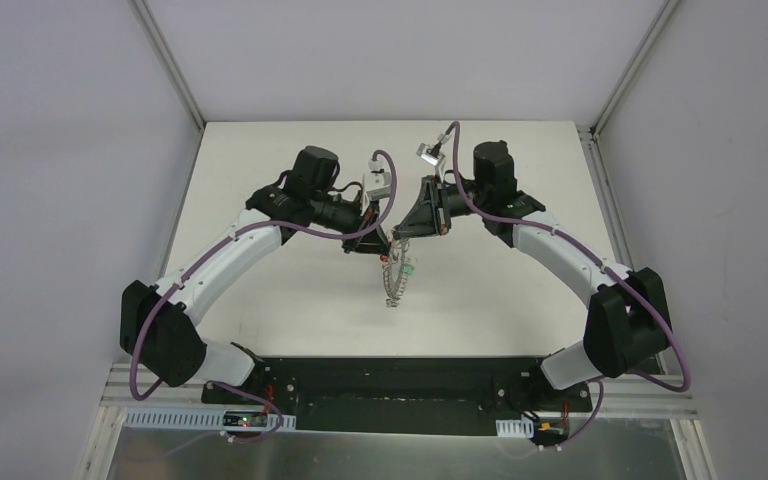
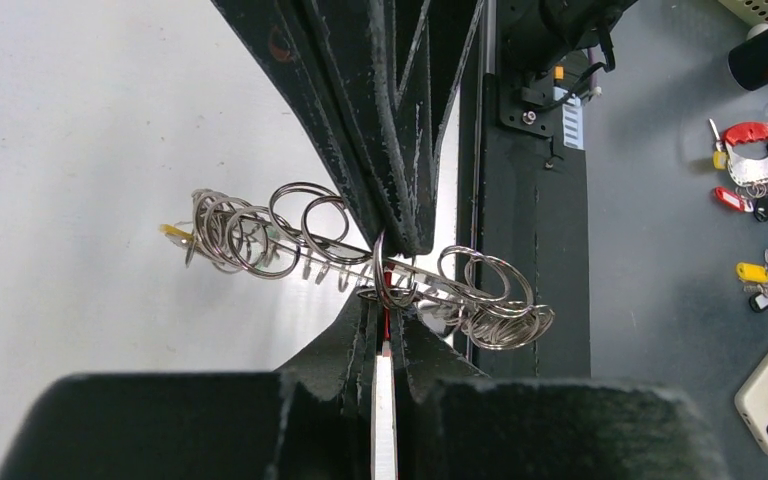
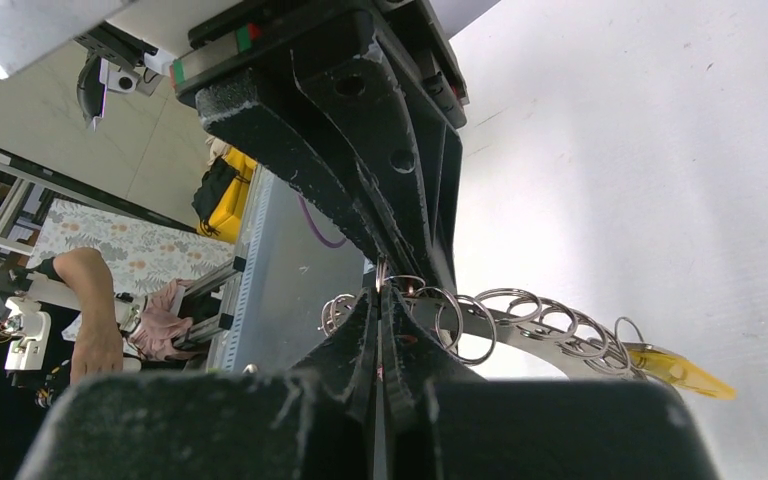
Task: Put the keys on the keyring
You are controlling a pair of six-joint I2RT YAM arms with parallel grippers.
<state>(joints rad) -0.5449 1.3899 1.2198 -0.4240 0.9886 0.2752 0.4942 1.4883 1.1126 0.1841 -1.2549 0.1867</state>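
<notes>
Two pincers meet tip to tip over the middle of the bench (image 1: 290,320), well away from every edge. The keyring (image 1: 393,285) is lifted off it and dangles below them.

Left pincer (image 2: 388,300): jaws fully closed. A red sliver shows between the pads, so you most likely have the red key (image 2: 386,318) pinched there, right against the strip.

Right pincer (image 3: 380,335): closed too, clamped on the keyring partway along, with small loops (image 2: 305,215) running out to both sides. A yellow key (image 3: 675,368) hangs at the far end of the strip. A green key (image 1: 409,268) seems to sit beside the strip, but it's too small to be sure.

The step in hand looks like threading the red key onto one loop.

- Hold the right pincer firm as the anchor and let only the left one do the work.
- Find the split end of the nearest loop before you push; I can't see it from here.
- Feed the key's hole on with a small twist along the loop's curve, not a straight shove.
- The tips are nearly touching, so go slow or they will knock together.
- The free end hangs loose, and a jerk will set it swinging and pull the loop off line.
</notes>
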